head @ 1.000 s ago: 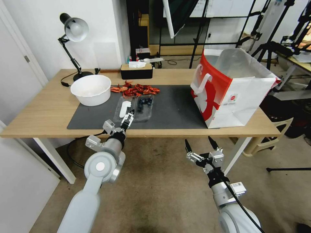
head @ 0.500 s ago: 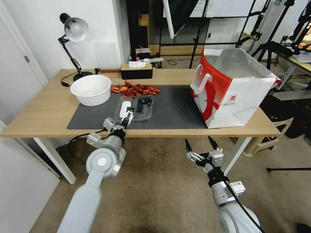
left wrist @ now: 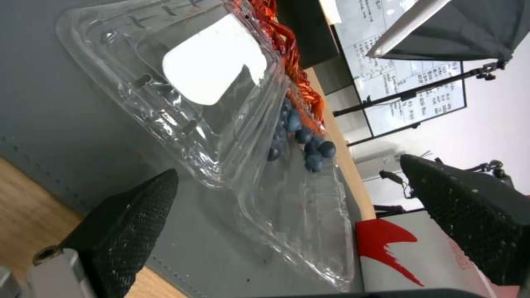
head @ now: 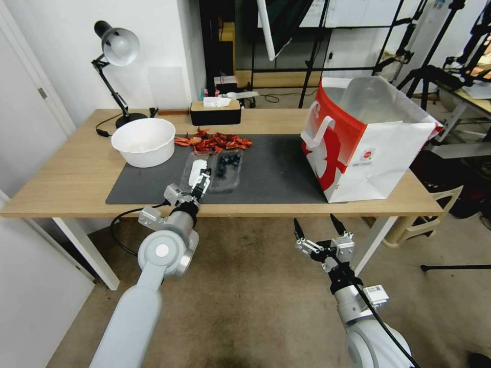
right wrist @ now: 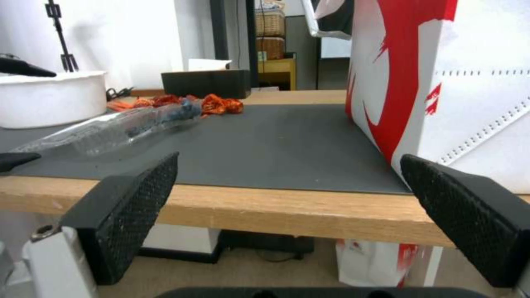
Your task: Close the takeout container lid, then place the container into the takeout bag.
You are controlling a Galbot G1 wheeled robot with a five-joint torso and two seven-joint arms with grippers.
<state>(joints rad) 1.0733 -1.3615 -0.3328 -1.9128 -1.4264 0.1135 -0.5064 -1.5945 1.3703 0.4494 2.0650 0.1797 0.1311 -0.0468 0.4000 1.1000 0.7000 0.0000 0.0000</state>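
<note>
Takeout container (left wrist: 287,194): thin clear plastic, glossy, ribbed and creased; the lid (left wrist: 182,95) carries a matt white label (left wrist: 213,58). Blueberries (left wrist: 306,142): dull, bloomy skins. Mat (head: 276,174): dark grey, matt, stitched edge, possibly felt. Table (head: 76,174): pale wood grain, satin. Takeout bag (head: 365,148): smooth red-and-white paper, silvery lining. Left gripper (left wrist: 287,215) pads: black, knurled texture. Bowl (head: 144,141): smooth white.

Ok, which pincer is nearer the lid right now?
Left. The left pincer is open at the near edge of the lid. The right pincer hangs open in front of the table edge, well off toward the takeout bag.
</note>
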